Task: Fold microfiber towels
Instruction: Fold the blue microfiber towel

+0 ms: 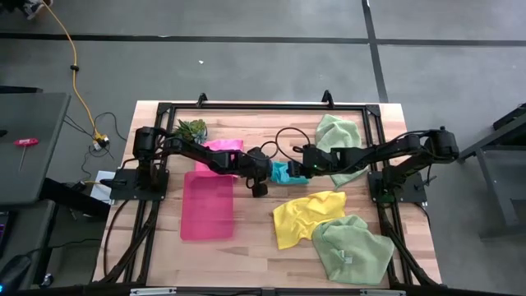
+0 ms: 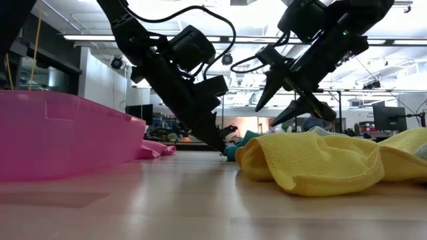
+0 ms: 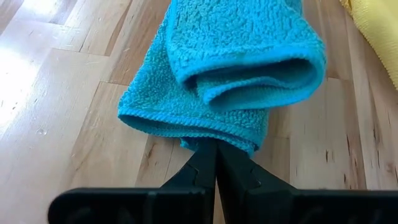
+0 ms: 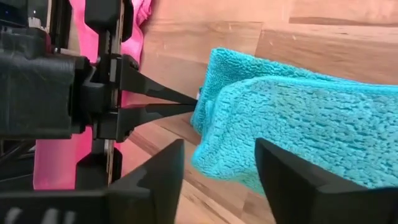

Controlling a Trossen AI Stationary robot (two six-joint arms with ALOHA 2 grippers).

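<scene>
Gripping: the left gripper (image 3: 216, 163) has its two fingers pressed together on the near edge of the teal towel (image 3: 239, 68), at the middle of the table.
Left gripper, side-on: in the right wrist view its thin fingertips (image 4: 177, 99) meet at the towel's edge (image 4: 298, 118).
Right gripper: (image 4: 219, 163) hangs just above the same teal towel with its fingers spread apart, touching nothing.
Teal towel: rolled over on itself into a loose double layer, lying on the wooden table (image 1: 246, 247) between the two grippers (image 1: 288, 173).
Hot pink towel: (image 1: 220, 154) bunched under the left arm, just beyond the translucent pink tray (image 1: 207, 205).
Yellow towel: (image 1: 306, 215) crumpled toward the front of the table from the teal one; in the low view it lies in the foreground (image 2: 320, 163).
Pale green towels: one (image 1: 352, 248) at the front right touching the yellow towel, one (image 1: 339, 140) at the back right, partly under the right arm.
Plant: (image 1: 191, 127) at the back left, near the left arm's base.
</scene>
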